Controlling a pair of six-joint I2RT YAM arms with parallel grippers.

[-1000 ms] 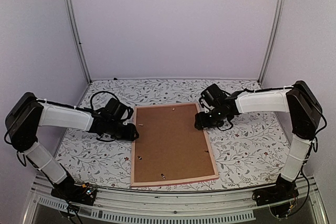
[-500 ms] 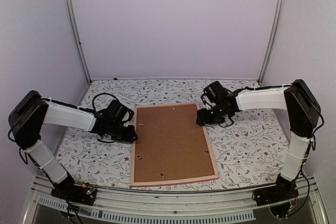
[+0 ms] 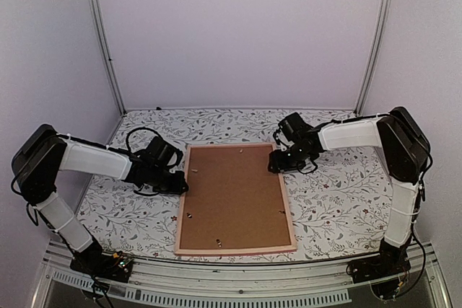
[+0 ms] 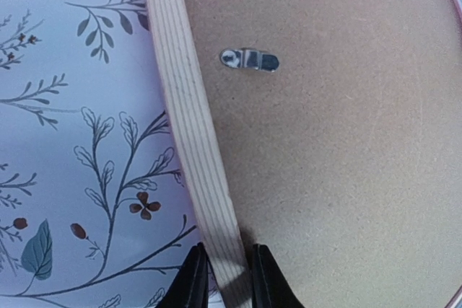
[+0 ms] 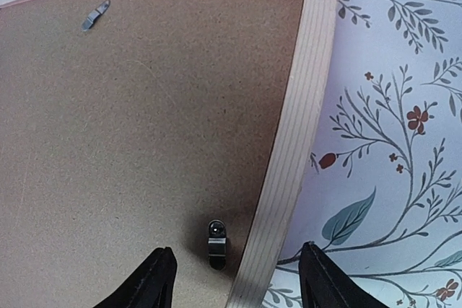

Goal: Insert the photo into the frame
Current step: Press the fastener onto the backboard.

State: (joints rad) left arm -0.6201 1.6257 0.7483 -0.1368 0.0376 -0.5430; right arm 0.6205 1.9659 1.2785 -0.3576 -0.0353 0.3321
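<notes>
The frame (image 3: 235, 250) is seen lying back-up at the centre of the top view, on the flowered tablecloth (image 3: 339, 200). The brown backing board (image 3: 234, 192) is seated in it and held by small metal clips (image 4: 250, 60). The photo is not seen in any view; whether it lies under the board cannot be told. The left gripper (image 4: 224, 279) is pinched on the frame's left edge, at the bottom of the left wrist view, with one finger on the cloth side, one on the board side, and both against the wood. The right gripper (image 5: 234, 279) is spread wide and set astride the right edge near the frame's upper right corner, with clear gaps to the wood on both sides. One clip (image 5: 216, 239) sits just inside that edge, between the fingers. Step judged: the frame is being secured at both edges before the board is dealt with. The right fingers are best closed on the wood alone, with the inner finger held off the clip so that it is not bent or turned by accident. The left pinch is best held square to the edge, since a skewed pull is likely to swing the frame on the cloth.
</notes>
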